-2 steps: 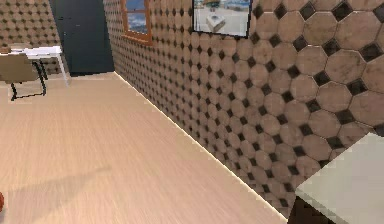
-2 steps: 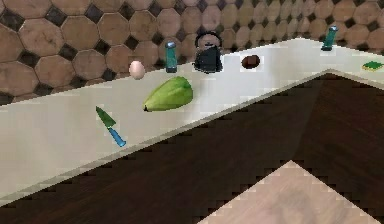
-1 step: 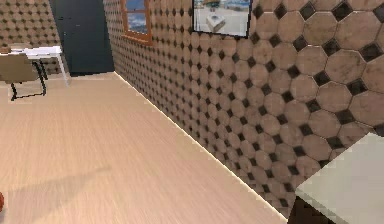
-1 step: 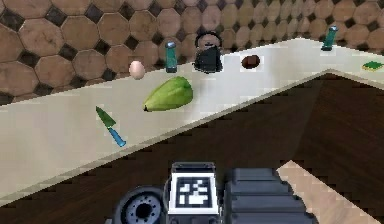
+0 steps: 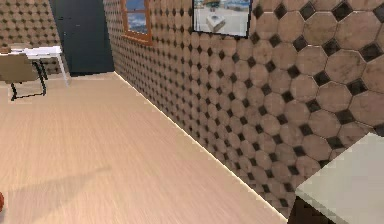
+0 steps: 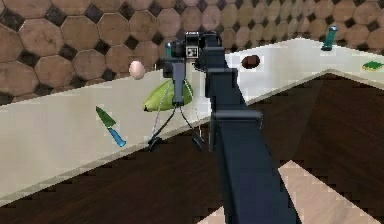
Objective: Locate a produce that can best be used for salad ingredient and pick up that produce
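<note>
Arm side view: a pale cream, L-shaped worktop with a dark front runs along a wall of brown octagonal tiles. On it lies a yellow-green rounded piece of produce, near the middle, just left of the dark square arm. The thin fingers stand right at this produce, which rests on the worktop, so I cannot tell whether they have hold of anything. A pinkish egg-shaped ball sits behind it and a blue-handled knife with a green blade lies to its left. Right of the arm is a dark brown round bowl-like thing; its contents cannot be made out. A teal bottle stands farther right.

Forward view adds a light wooden floor, a dark door, a white desk and a tan chair.
</note>
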